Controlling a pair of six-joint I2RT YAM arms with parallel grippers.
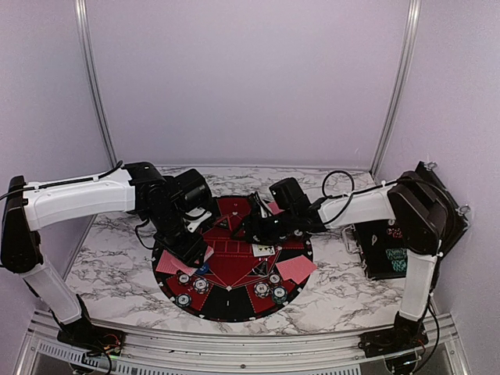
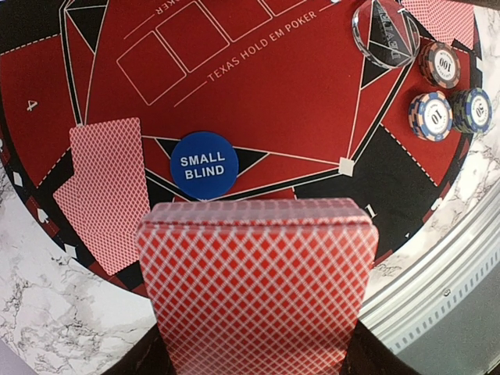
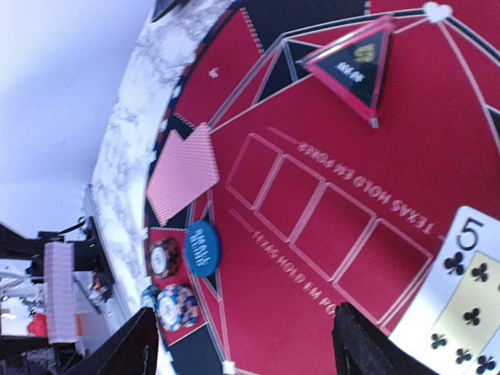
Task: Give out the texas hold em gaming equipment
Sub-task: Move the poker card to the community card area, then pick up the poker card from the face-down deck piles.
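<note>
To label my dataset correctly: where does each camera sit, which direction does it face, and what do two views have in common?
Top external: above and behind the bases, looking down at the round mat; left arm and right arm show.
Left wrist: close above the mat, looking down; the held deck covers most of the left gripper.
Right wrist: low, tilted, looking across the mat; the open fingers of the right gripper show.
Both wrist views share the blue marker.

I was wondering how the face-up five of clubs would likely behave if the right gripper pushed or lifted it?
The five of clubs lies flat on the mat, so it probably slides rather than lifts when nudged. It looks thin, so it is likely light and bendy. Its smooth-looking face may slip in the open right gripper.
</note>
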